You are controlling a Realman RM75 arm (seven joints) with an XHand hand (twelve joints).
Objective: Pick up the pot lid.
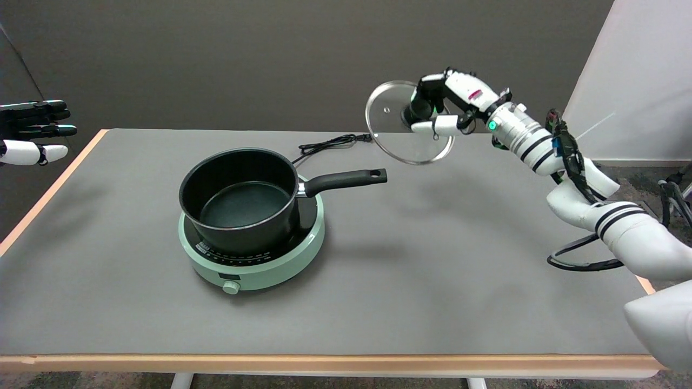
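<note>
Hanging tilted in the air above the far right of the worktop (378, 302), the glass pot lid (390, 129) is gripped by its black knob in the right hand (446, 108); to its near left, well apart, an open black saucepan (240, 200) sits on a mint-green hotplate (270, 270), power cord (330, 143) behind

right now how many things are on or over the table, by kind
pot: 1
pot lid, held up by the right hand: 1
green cooker: 1
power cord: 1
total: 4
</note>
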